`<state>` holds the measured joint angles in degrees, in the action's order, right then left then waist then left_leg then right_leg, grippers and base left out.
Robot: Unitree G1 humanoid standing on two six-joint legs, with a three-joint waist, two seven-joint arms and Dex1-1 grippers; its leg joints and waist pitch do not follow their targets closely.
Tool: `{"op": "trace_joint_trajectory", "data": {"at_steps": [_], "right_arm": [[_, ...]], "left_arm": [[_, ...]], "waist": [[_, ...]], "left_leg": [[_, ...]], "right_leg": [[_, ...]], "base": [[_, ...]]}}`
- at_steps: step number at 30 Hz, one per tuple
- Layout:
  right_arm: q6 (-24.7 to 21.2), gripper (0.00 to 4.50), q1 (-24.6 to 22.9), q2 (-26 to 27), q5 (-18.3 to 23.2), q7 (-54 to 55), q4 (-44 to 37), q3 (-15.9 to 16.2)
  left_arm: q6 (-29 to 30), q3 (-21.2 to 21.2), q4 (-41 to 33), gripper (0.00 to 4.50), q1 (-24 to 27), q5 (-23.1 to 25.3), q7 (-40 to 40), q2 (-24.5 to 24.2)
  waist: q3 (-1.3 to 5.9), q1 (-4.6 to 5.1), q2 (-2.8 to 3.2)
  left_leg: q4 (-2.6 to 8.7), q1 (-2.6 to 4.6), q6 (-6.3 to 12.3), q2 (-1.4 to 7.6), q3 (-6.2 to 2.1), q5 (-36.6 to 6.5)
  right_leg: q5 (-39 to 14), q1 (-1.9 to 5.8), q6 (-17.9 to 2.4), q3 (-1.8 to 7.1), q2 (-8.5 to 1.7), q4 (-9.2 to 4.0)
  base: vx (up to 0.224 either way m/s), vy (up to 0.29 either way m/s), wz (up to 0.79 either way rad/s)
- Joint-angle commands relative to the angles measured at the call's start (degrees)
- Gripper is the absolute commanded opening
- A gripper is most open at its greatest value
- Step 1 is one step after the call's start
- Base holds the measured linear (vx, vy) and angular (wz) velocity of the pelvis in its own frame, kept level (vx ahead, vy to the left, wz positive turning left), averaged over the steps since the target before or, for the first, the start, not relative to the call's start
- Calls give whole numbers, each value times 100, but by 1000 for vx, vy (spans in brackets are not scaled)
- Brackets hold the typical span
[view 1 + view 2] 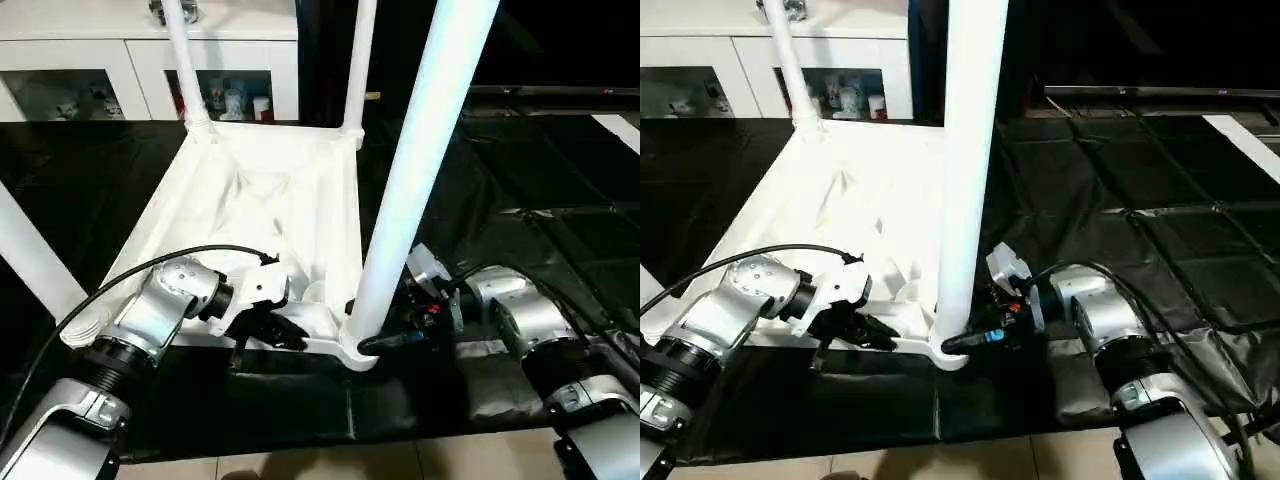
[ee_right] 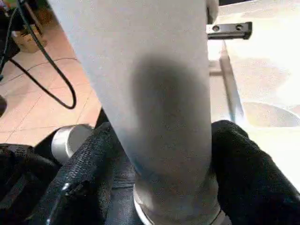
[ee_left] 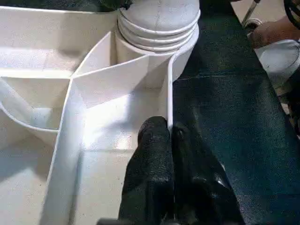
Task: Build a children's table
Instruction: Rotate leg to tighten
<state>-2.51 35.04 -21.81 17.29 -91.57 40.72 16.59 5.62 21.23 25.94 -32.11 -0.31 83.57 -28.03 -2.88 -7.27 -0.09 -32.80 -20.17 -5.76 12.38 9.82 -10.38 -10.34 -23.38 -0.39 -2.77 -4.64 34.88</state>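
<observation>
The children's table lies upside down on the black mat, its ribbed white underside (image 1: 250, 190) facing up. Legs stand upright in the corner sockets: two at the back (image 1: 185, 60) (image 1: 360, 60), one at the left (image 1: 30, 250) and the thick near-right leg (image 1: 420, 150). My left gripper (image 3: 168, 126) is shut on the thin rim wall of the top's near edge, beside a corner socket (image 3: 157, 23). My right gripper (image 2: 164, 140) is closed around the base of the near-right leg, one black finger (image 2: 89, 173) pressed on each side just above its socket (image 1: 355, 350).
A white cabinet (image 1: 100, 60) with glass doors stands behind the table. The black mat (image 1: 520, 170) stretches away to the right. Pale tiled floor (image 1: 350, 460) begins at the mat's near edge. A black cable (image 1: 150, 262) arcs over my left wrist.
</observation>
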Motion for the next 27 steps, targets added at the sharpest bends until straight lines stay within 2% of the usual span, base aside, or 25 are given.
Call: {"op": "trace_joint_trajectory", "data": {"at_steps": [1,5,10,11,12,14,15,16,18,19,20,21,22,23,24,25,26,27], "right_arm": [[-62,266,-49,-69,99,-93,-127,121],[-54,231,-66,-89,178,-93,-160,172],[-190,213,-154,-106,358,-93,-293,178],[-219,212,-193,-90,391,-93,-338,131],[-228,212,-198,-83,395,-93,-343,116],[-393,210,-282,80,419,-39,-409,-216],[-380,210,-315,140,373,155,-433,-266],[-360,210,-337,173,341,300,-455,-279],[-418,210,-359,247,248,686,-476,-272],[-392,210,-365,346,60,1226,-442,-248],[-377,209,-346,524,-166,1966,-357,-232],[-377,208,-343,541,-180,2022,-349,-233],[-375,208,-329,625,-238,2262,-309,-244],[-379,206,-273,803,-357,2732,-208,-320],[-379,204,-273,805,-358,2735,-207,-321],[-397,201,-179,1007,-493,3305,-58,-403],[-465,201,-96,1182,-595,3780,61,-495],[-571,200,-10,1340,-665,4215,171,-570]], "left_arm": [[-74,219,-85,0,50,57,163,-1],[-42,210,-101,0,63,51,105,0],[59,131,-32,0,46,30,-45,87],[119,113,-29,0,40,22,-99,113],[127,111,-26,0,38,24,-110,118],[357,75,43,0,-27,102,-406,215],[448,40,63,0,-49,101,-528,278],[506,15,68,0,-58,93,-599,317],[654,-32,81,0,-96,88,-761,407],[805,-81,85,0,-134,92,-948,512],[1047,-159,102,0,-201,115,-1280,692],[1068,-166,104,0,-207,117,-1311,708],[1167,-201,115,0,-235,129,-1461,788],[1334,-263,135,0,-274,156,-1738,928],[1336,-263,135,0,-275,156,-1740,929],[1546,-373,158,0,-322,154,-2105,1132],[1721,-466,172,0,-362,131,-2387,1302],[1865,-555,199,0,-408,108,-2663,1471]], "waist": [[374,25,-19],[380,23,-11],[379,-9,-31],[379,-14,-2],[381,-18,-11],[382,-24,-17],[377,-37,14],[365,-32,-9],[342,-9,-8],[334,-4,-5],[312,21,11],[286,75,20],[294,127,-3],[299,152,-4],[298,222,32],[297,281,29],[293,301,45],[298,351,26]], "left_leg": [[341,9,319,69,61,-1071],[335,10,302,65,62,-1052],[326,9,324,61,69,-1018],[329,14,315,64,64,-1035],[327,19,312,63,72,-1044],[326,9,294,62,68,-1055],[327,17,281,65,64,-1084],[334,10,253,57,63,-1154],[361,11,174,50,54,-1289],[369,21,149,47,49,-1369],[380,33,60,36,45,-1503],[396,48,-29,18,27,-1677],[396,59,-71,-4,6,-1768],[404,44,-69,-1,-16,-1771],[413,8,-67,-4,-29,-1772],[410,-2,-63,-20,-43,-1797],[409,-2,-73,-26,-50,-1815],[396,7,-65,-53,-60,-1877]], "right_leg": [[-992,299,-1435,170,-258,-351],[-908,302,-1443,170,-251,-343],[-931,306,-1413,173,-251,-346],[-962,300,-1412,173,-253,-346],[-965,298,-1402,175,-249,-356],[-948,301,-1402,177,-247,-343],[-985,288,-1411,176,-254,-351],[-1117,295,-1376,173,-252,-372],[-1477,298,-1254,170,-251,-409],[-1671,289,-1201,167,-256,-429],[-2050,261,-1071,172,-258,-471],[-2505,256,-916,164,-269,-520],[-2915,259,-739,148,-276,-564],[-2998,273,-689,141,-289,-565],[-2975,278,-652,143,-285,-580],[-3022,274,-641,128,-275,-583],[-3039,266,-653,119,-273,-586],[-3192,258,-603,97,-266,-616]], "base": [[0,0,0],[0,0,0],[0,0,0],[0,0,0],[0,0,0],[0,0,0],[0,0,0],[0,0,0],[0,0,0],[0,0,0],[0,0,0],[-50,-9,-2],[0,0,0],[0,0,0],[0,0,0],[0,0,0],[0,0,0],[0,0,0]]}}
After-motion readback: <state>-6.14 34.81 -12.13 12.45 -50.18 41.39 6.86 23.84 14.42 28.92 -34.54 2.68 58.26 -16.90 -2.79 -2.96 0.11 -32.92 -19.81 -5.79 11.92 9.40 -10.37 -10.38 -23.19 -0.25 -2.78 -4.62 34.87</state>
